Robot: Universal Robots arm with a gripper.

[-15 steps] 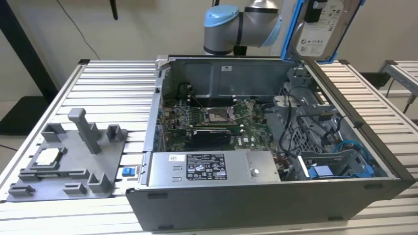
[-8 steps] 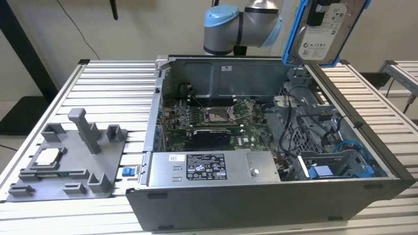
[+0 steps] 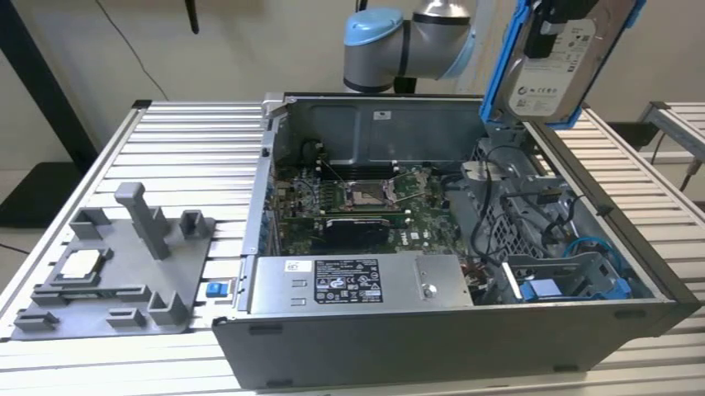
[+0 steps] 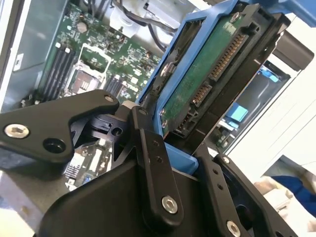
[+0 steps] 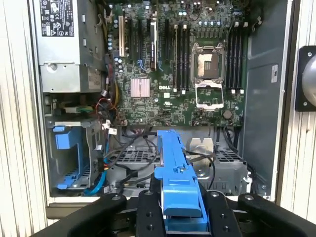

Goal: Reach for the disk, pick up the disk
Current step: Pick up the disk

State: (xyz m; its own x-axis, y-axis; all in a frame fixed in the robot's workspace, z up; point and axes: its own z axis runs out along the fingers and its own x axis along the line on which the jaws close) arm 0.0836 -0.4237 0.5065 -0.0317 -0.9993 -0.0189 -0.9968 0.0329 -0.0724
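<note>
exterior view: gripper (image 3: 547, 37) clamped on disk (image 3: 556, 70), well above case (image 3: 441, 346); best held level.

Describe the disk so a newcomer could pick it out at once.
Find the open computer case on the slatted table, then look above its far corner on the exterior view's right. The disk hangs there, shut in the gripper: silver, white-labelled, blue-railed, unlike the bare blue bracket inside the case.

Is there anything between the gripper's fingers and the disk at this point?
No: in the second wrist view the gripper is shut directly on the disk, gripping its blue rail. The exterior view shows the disk lifted above the computer case.
</note>
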